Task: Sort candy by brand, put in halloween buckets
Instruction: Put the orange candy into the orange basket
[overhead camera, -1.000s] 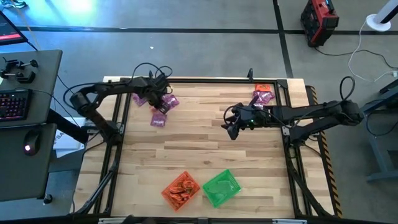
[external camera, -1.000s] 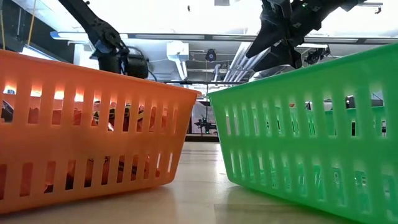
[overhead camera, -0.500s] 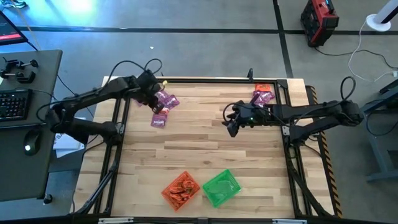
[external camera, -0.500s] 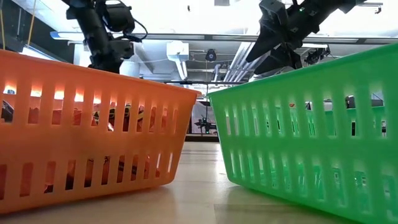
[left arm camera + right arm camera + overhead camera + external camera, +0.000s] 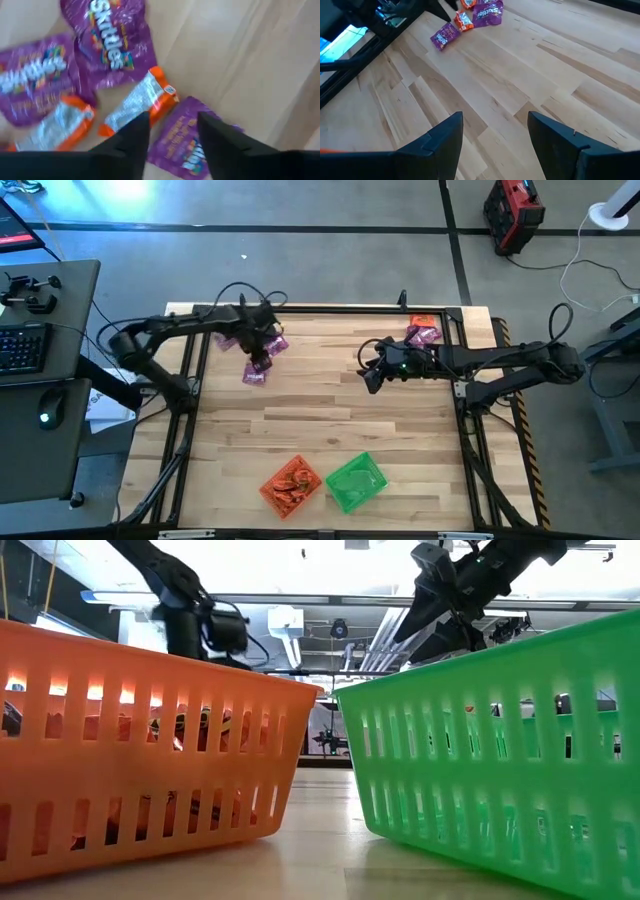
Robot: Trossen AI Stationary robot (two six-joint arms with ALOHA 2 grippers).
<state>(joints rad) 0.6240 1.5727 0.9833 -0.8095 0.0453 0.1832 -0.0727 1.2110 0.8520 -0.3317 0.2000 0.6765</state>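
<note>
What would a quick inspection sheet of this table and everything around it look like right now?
Surface: wooden table, bare in the middle.
Job's things: purple and orange candy packets in a pile at the far left; another small pile at the far right; orange bucket holding candy, green bucket beside it.
Clutter: nothing seen.
Grippers: left gripper open, over the left pile; right gripper open, empty, above bare wood.
Cables: black cable loops on the left arm.
Surroundings: keyboard and mouse desk; red case on the floor.
</note>
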